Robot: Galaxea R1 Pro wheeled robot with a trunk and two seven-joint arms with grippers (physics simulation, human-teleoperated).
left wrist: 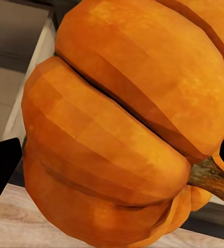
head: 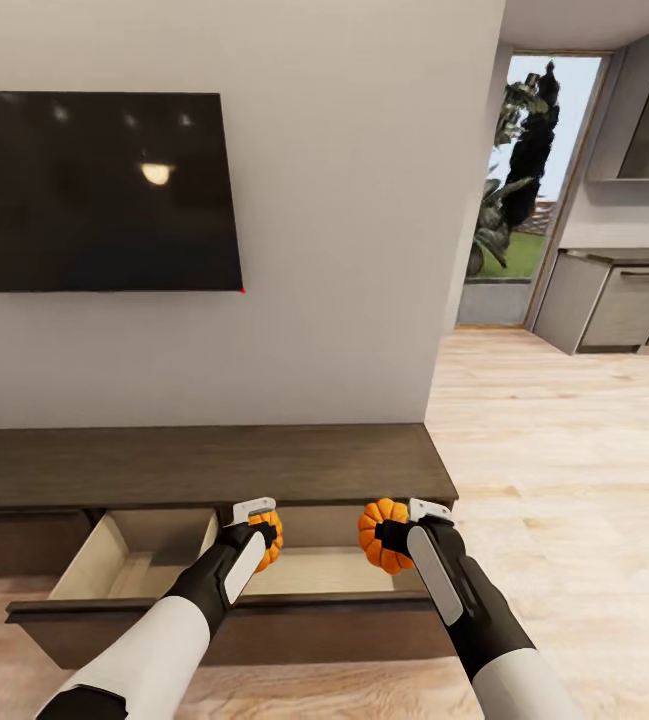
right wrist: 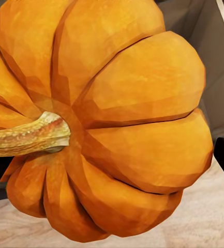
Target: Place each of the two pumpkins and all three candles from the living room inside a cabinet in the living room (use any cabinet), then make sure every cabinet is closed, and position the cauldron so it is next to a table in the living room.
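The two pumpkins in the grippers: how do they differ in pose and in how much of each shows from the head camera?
The left pumpkin sits mostly hidden behind the left gripper; the right pumpkin shows nearly whole beside the right gripper. In the wrist views, the left pumpkin's stem lies at its edge, while the right pumpkin's stem end faces the camera. Both are bright orange, ribbed, gripped, and held above the cabinet's open drawer.

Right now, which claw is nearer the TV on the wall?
Left. The left claw holds a pumpkin over the open drawer, roughly below the TV's right edge. The right claw, holding the other pumpkin, sits farther right.
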